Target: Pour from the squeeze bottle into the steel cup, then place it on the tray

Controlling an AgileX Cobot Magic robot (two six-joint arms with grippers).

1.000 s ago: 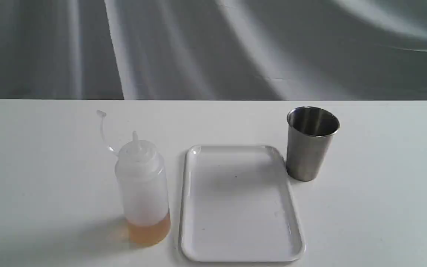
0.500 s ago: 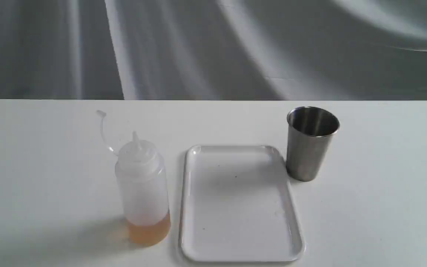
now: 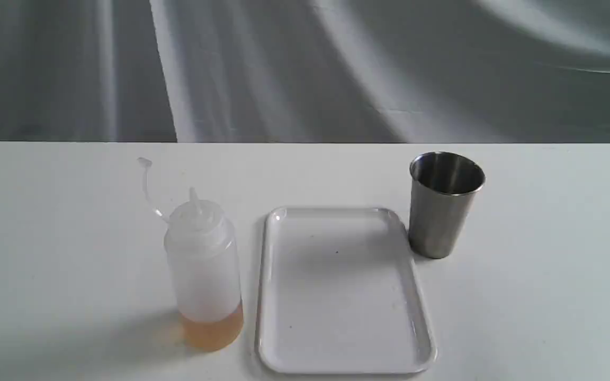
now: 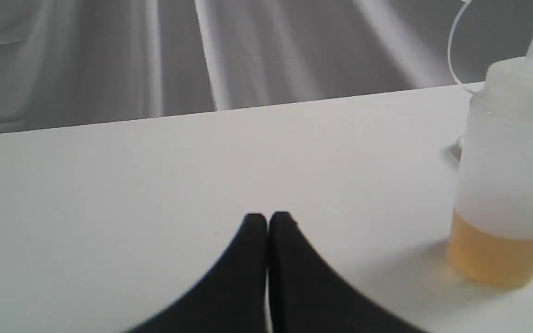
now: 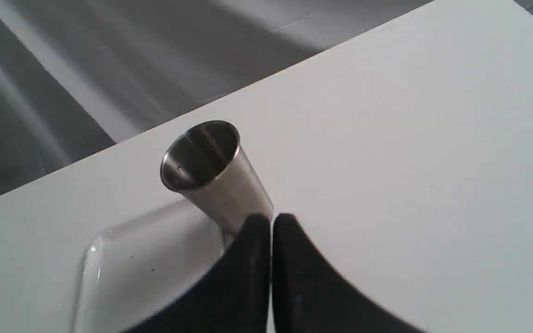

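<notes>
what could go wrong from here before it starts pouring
1. The left fingers are shut; unless they open, they could knock over the squeeze bottle.
2. Its nozzle is uncapped, so tilting early may drip amber liquid onto the tray, which lies between it and the steel cup.

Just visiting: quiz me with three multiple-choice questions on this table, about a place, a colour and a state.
1. What lies between the squeeze bottle and the steel cup? A) the tray B) a spoon C) a plate
2. The bottle's liquid is: A) green B) amber C) blue
3. The left claw is: A) shut, empty B) gripping the bottle C) wide open
Answers: 1 A, the tray separates them. 2 B, an amber layer at its base. 3 A, its fingers meet, apart from the bottle.
</notes>
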